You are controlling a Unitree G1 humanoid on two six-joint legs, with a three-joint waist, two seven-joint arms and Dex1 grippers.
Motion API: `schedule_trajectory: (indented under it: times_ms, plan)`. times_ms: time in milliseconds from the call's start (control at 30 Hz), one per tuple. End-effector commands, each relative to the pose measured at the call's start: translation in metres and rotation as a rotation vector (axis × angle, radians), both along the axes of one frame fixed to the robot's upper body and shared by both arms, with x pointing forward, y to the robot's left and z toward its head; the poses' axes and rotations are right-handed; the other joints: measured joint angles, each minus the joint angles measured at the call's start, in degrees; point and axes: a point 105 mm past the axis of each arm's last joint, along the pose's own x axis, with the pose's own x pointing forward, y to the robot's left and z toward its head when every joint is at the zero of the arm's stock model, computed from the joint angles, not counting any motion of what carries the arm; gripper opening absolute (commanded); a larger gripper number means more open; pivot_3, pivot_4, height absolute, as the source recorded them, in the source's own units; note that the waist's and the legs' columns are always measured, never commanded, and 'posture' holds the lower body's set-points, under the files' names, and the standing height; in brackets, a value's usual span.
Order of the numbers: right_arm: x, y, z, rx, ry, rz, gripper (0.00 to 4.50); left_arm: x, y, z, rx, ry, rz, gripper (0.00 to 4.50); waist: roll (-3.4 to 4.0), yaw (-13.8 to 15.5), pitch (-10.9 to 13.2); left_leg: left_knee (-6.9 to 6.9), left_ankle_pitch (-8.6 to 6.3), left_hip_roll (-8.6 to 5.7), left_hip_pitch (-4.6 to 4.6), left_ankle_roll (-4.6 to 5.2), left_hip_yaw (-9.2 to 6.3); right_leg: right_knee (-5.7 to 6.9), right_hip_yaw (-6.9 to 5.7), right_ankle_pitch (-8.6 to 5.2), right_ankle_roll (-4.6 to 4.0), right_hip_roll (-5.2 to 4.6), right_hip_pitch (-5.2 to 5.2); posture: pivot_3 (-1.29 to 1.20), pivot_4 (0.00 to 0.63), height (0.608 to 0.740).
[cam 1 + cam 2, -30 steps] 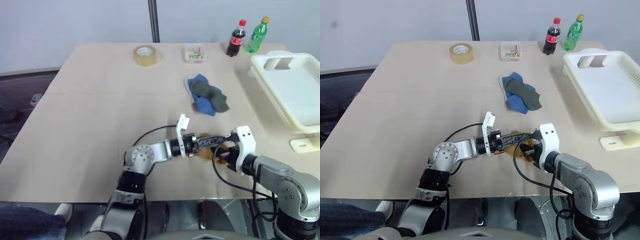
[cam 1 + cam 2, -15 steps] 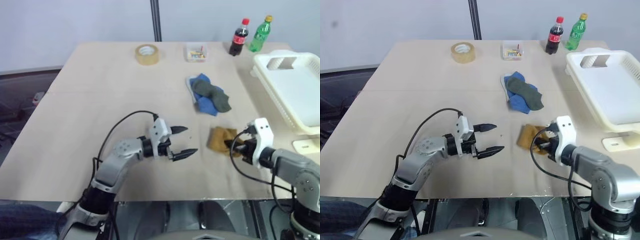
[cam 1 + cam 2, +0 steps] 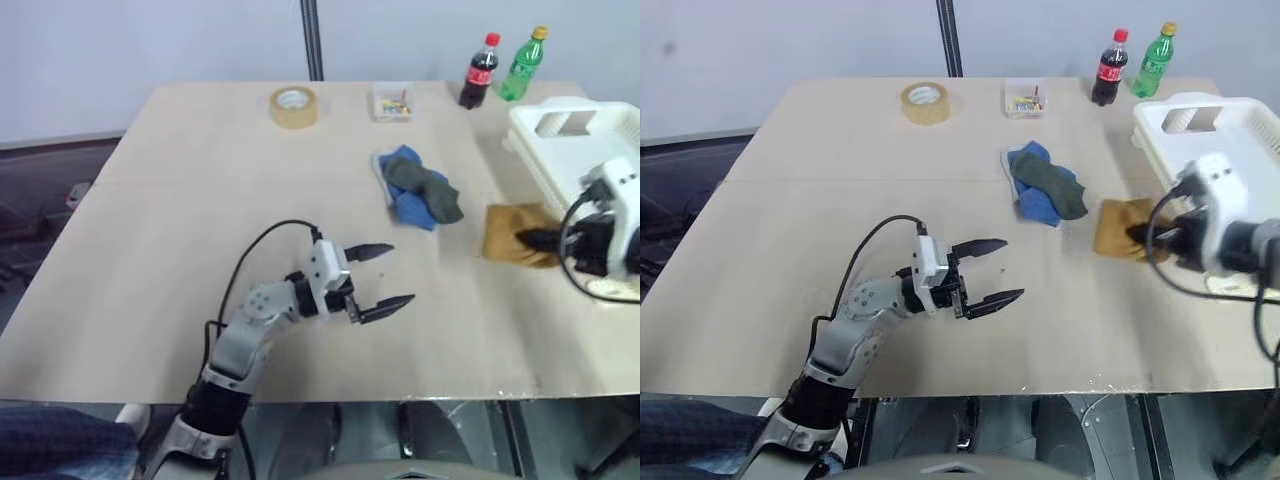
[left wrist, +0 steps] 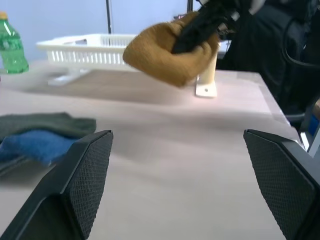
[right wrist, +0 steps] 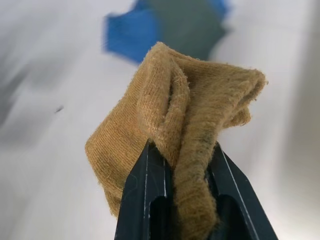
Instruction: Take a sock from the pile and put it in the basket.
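- Right wrist view gives us the clearest look at the grip: the right gripper has its 2 black fingers clamped on a fold of a mustard-yellow sock, which bunches up above the fingertips.
- From the head camera we see that sock held off the table, between the pile and the basket, with the right gripper at the basket's near side.
- We take the basket as our landmark: white, slotted, with a handle cut-out, it sits at the table's right edge.
- We find the pile to the left of the basket, near it but not touching: 1 dark grey-green sock lying over blue ones.
- Our left gripper is well to the left of the basket and nearer to us than the pile, pointing toward the basket's side, its 2 fingers spread wide with nothing between them.
- Beyond the basket's far left corner we see 2 bottles standing upright side by side, 1 cola bottle with a red cap and 1 green bottle with a yellow cap.
- Further left from the basket along the table's far edge we see a small clear box, then a roll of tape lying flat.
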Motion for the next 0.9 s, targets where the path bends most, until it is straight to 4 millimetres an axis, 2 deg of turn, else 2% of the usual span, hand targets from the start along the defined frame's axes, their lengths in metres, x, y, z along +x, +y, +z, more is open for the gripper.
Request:
schedule_trajectory:
  times_ms: [33,100,167,267,400,500,533,567,600,667,833,900]
  plan:
    - [0.01,-0.048,0.032,0.033,-0.101,-0.181,0.01,-0.001,-0.01,0.01,-0.045,-0.048,-0.006,4.5,-0.02,0.0,0.0,0.0,0.0,0.01,0.0,0.0,0.01,0.0,0.0,0.0,0.0,0.01,0.0,0.0,0.15,0.738]
    - [0.02,-0.082,0.039,0.089,-0.135,-0.317,0.01,-0.001,-0.013,0.011,-0.061,-0.054,-0.003,4.5,-0.03,0.1,0.0,0.01,-0.01,0.01,0.01,0.01,0.05,0.0,0.01,0.0,0.0,0.01,0.01,0.0,0.15,0.738]
    - [0.03,-0.108,0.043,0.15,-0.161,-0.43,0.01,-0.001,-0.015,0.011,-0.064,-0.06,-0.003,4.5,-0.01,0.0,0.0,0.01,-0.01,0.01,0.02,0.01,0.11,0.0,0.05,0.0,0.0,0.01,0.0,0.0,0.15,0.738]
    - [0.043,-0.128,0.035,0.234,-0.151,-0.536,0.01,-0.001,-0.018,0.009,-0.063,-0.066,-0.001,4.5,0.01,-0.3,0.0,0.0,-0.01,0.03,0.08,0.01,0.22,0.05,0.15,0.0,0.0,0.03,-0.02,0.0,0.15,0.738]
    - [0.055,-0.144,0.005,0.217,-0.087,-0.622,1.9,0.0,-0.019,0.009,-0.068,-0.071,0.005,4.5,0.03,-0.2,0.0,-0.01,-0.01,0.08,0.07,0.01,0.27,0.05,0.21,0.0,0.0,0.08,-0.03,0.0,0.15,0.738]
    - [0.059,-0.154,-0.003,-0.057,-0.137,-0.606,3.35,0.003,-0.017,0.01,-0.065,-0.076,0.016,4.5,0.1,0.0,0.1,-0.01,0.0,0.06,0.06,0.01,0.3,0.06,0.24,0.0,0.01,0.06,-0.05,0.0,0.15,0.738]
    - [0.061,-0.156,-0.001,-0.152,-0.177,-0.59,3.94,0.004,-0.017,0.01,-0.062,-0.077,0.02,4.5,0.11,0.0,0.0,0.0,0.0,0.05,0.04,0.01,0.29,0.06,0.23,0.0,0.01,0.06,-0.06,0.0,0.15,0.738]
    - [0.062,-0.156,0.002,-0.27,-0.226,-0.542,4.17,0.005,-0.016,0.01,-0.059,-0.079,0.024,4.5,0.12,0.0,0.1,0.0,0.0,0.05,0.04,0.01,0.29,0.06,0.22,0.0,0.01,0.06,-0.07,0.0,0.15,0.738]
    - [0.063,-0.154,0.003,-0.372,-0.265,-0.489,4.17,0.005,-0.016,0.009,-0.057,-0.08,0.026,4.5,0.12,0.0,0.1,0.01,-0.01,0.04,0.02,0.02,0.28,0.05,0.22,0.0,0.03,0.06,-0.09,0.0,0.15,0.738]
    - [0.065,-0.144,0.006,-0.455,-0.329,-0.408,4.17,0.006,-0.015,0.009,-0.055,-0.081,0.033,4.5,0.14,-0.1,0.0,0.01,-0.01,0.04,0.02,0.02,0.32,0.05,0.25,0.0,0.04,0.05,-0.11,0.0,0.15,0.738]
    - [0.065,-0.124,0.035,-0.543,-0.576,-0.314,4.17,0.007,-0.011,0.009,-0.047,-0.081,0.046,4.5,0.15,-0.2,0.0,0.03,0.0,0.06,0.12,0.01,0.35,0.18,0.31,-0.01,0.05,0.09,-0.1,0.0,0.15,0.738]
    - [0.063,-0.108,0.049,-0.49,-0.683,-0.264,4.17,0.008,-0.008,0.01,-0.044,-0.081,0.057,4.5,0.15,-0.2,0.0,0.04,0.0,0.07,0.13,0.01,0.33,0.2,0.31,-0.01,0.05,0.1,-0.1,0.0,0.15,0.738]
